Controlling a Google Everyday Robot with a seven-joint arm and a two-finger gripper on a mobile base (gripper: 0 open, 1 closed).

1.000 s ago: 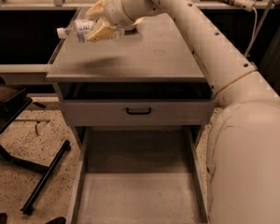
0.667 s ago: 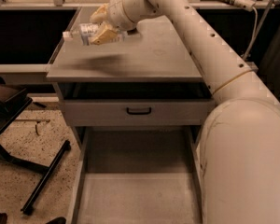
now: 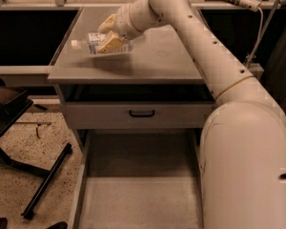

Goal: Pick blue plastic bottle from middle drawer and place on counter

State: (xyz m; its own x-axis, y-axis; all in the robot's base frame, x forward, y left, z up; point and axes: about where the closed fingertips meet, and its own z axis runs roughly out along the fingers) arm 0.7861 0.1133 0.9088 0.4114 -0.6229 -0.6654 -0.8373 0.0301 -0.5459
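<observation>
The long arm stretches away and bends left over the bench (image 3: 162, 56), its gripper (image 3: 108, 36) jaws clamped on the blue plastic bottle (image 3: 90, 38), held sideways low over the left side.

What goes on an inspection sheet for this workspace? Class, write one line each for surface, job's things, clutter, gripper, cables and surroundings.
Surface: counter, grey and flat.
Job's things: bottle lying sideways in the gripper, over the counter's left part; drawer pulled out, nothing seen in it.
Clutter: nothing seen on the counter.
Gripper: gripper shut on the bottle, above the counter.
Cables: cable hangs at upper right.
Surroundings: speckled floor with a black bar lying on it; dark benches on either side.
</observation>
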